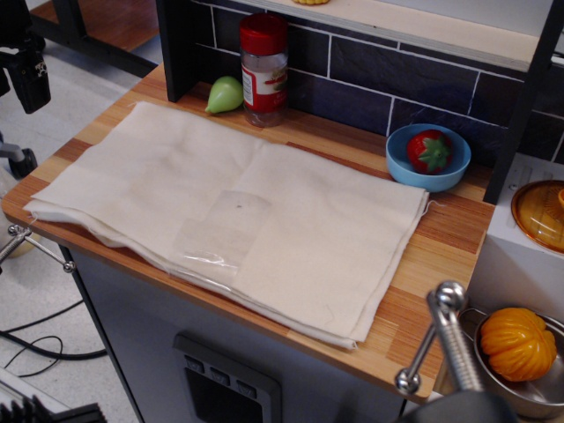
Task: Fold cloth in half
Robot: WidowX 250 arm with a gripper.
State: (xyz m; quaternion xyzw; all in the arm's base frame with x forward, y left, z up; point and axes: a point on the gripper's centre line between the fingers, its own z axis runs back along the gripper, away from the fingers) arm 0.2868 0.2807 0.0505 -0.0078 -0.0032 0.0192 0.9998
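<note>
The cream cloth point(291, 220) lies flat on the wooden counter point(441, 238) and covers most of it. It shows layered edges along the front and right sides. A clear tape-like patch point(220, 233) sits near its front middle. A black arm part that may be my gripper point(26, 70) hangs at the far top left, off the counter and well apart from the cloth. Its fingers do not show clearly, and nothing is seen in it.
A red-lidded jar point(263, 66) and a green pear point(225, 94) stand behind the cloth by the tiled wall. A blue bowl point(405, 167) with a strawberry point(429, 150) sits at the back right. A metal pot point(529, 401) with an orange fruit point(517, 342) is at the front right.
</note>
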